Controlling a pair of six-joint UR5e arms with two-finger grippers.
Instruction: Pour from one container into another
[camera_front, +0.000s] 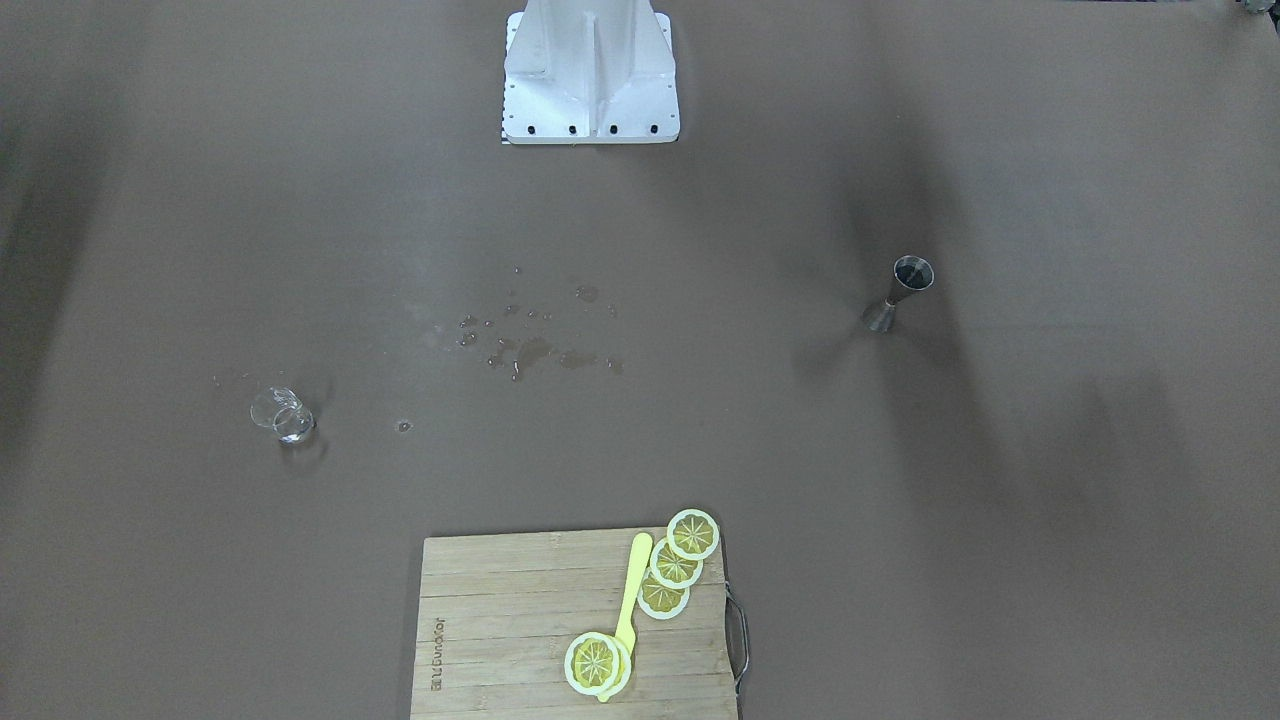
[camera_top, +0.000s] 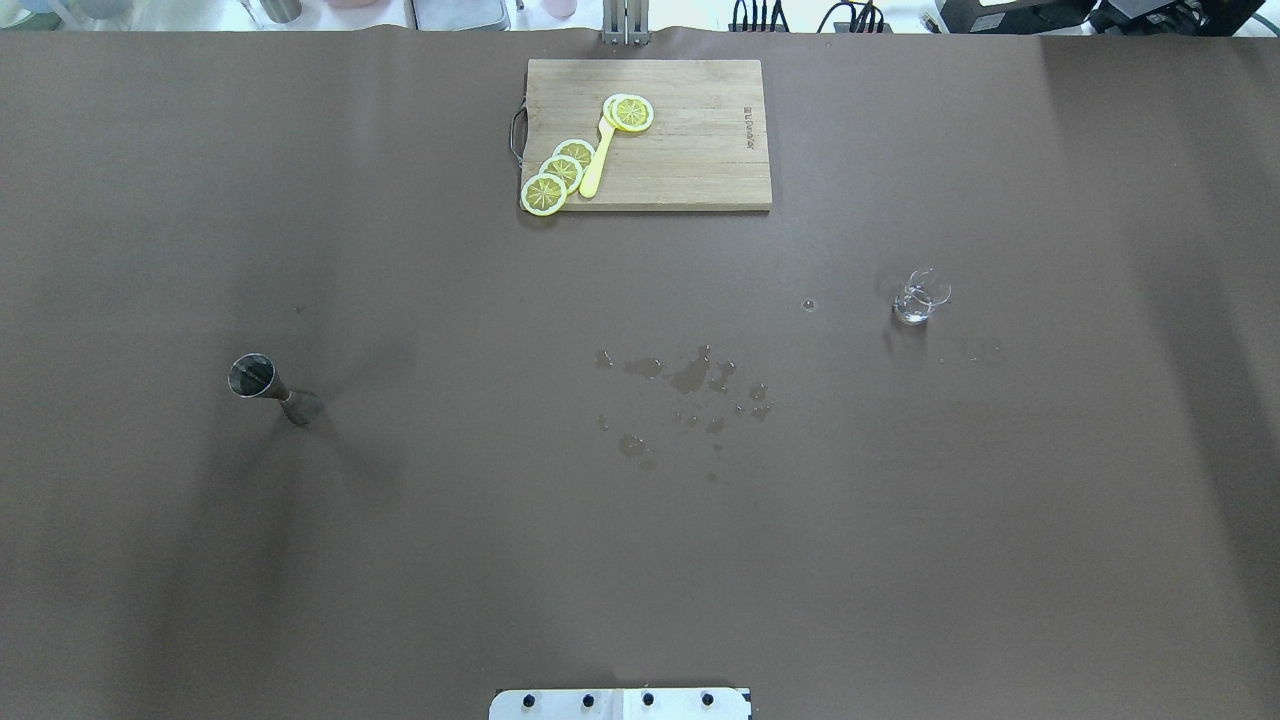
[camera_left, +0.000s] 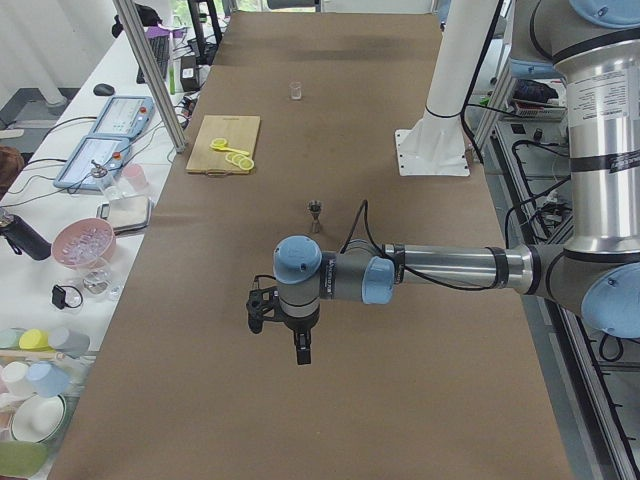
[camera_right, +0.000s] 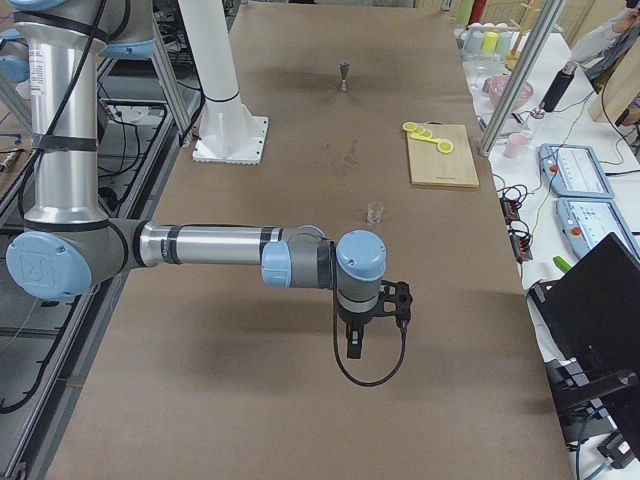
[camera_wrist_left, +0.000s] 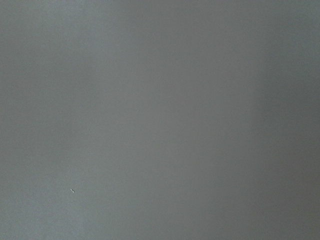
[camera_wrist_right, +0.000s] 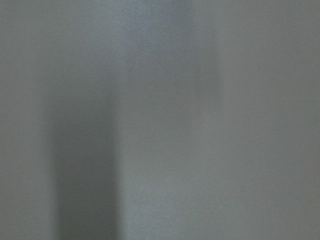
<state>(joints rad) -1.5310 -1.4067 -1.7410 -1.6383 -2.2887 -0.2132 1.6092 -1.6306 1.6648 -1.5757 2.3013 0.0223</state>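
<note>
The small clear glass cup (camera_top: 920, 298) stands upright on the brown table on my right side, also visible in the front view (camera_front: 285, 418). The steel hourglass jigger (camera_top: 268, 385) stands upright far off on my left side (camera_front: 900, 292). Neither gripper shows in the overhead or front view. In the left side view my left gripper (camera_left: 303, 350) hangs over bare table, well short of the jigger (camera_left: 316, 215). In the right side view my right gripper (camera_right: 353, 345) hangs short of the cup (camera_right: 376, 212). Whether either is open or shut I cannot tell. Both wrist views show only blurred table.
A wooden cutting board (camera_top: 700, 150) with lemon slices (camera_top: 560, 175) and a yellow knife (camera_top: 596, 165) lies at the far middle edge. Wet spots (camera_top: 690, 378) mark the table's centre. The white robot base (camera_front: 590, 75) stands at the near edge. Cluttered side benches (camera_left: 90, 240) flank the table.
</note>
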